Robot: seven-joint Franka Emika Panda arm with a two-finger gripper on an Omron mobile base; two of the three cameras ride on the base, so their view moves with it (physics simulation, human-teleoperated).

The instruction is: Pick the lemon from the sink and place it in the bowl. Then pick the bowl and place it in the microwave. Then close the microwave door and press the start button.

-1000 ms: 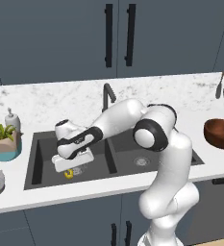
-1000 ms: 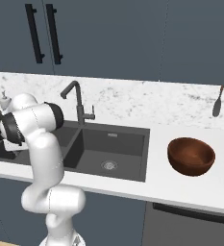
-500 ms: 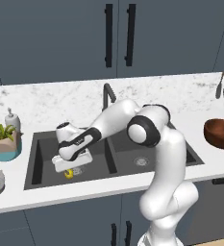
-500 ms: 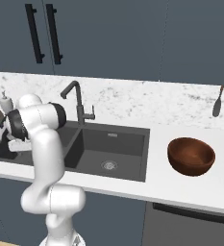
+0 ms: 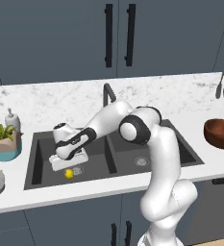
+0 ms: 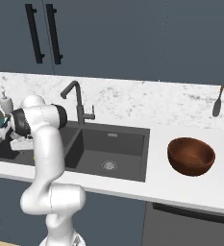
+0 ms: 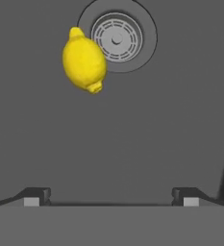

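In the hand view, the two dark fingertips (image 7: 36,194) are seen set wide apart at the bottom, with nothing between them; the gripper (image 7: 111,196) is empty and fully spread. Beyond them, on the dark floor of the basin, the lemon (image 7: 83,61) is seen lying just beside the round metal drain (image 7: 117,37), overlapping its left rim in this view.

From the left base view, the gripper (image 5: 68,161) is lowered into the left basin of the sink (image 5: 39,158), with the lemon (image 5: 68,173) lying just below it on the basin floor. The dark gooseneck faucet (image 5: 107,94) is seen behind the divider. To the left on the marble counter (image 5: 180,98), a potted plant (image 5: 4,141) is placed, and far to the right, well apart from the sink, the reddish-brown bowl (image 5: 221,133) stands empty and upright.
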